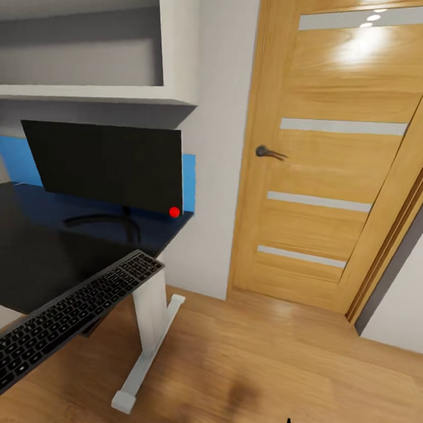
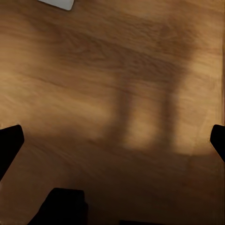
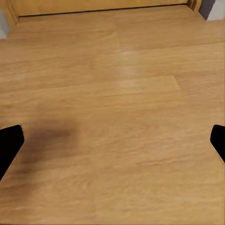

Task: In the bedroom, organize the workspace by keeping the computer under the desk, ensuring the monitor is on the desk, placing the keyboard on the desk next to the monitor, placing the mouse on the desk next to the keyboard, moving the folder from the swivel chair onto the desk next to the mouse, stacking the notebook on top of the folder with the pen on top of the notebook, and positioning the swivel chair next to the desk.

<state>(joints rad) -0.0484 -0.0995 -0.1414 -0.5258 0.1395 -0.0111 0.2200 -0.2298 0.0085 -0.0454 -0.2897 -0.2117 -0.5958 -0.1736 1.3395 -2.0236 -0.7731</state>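
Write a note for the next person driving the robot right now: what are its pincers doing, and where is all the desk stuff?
Left pincer: open, empty, over the wooden floor.
Right pincer: open, empty, also over the floor.
Monitor: upright on the desk, towards the back, near the wall.
Keyboard: lying at the desk's front edge with one end sticking out past it, so it probably needs sliding further on, nearer the monitor.
Done: monitor on the desk; keyboard roughly there.
Left, as far as these views tell: mouse, folder, notebook, pen, swivel chair, and a check that the computer is under the desk.
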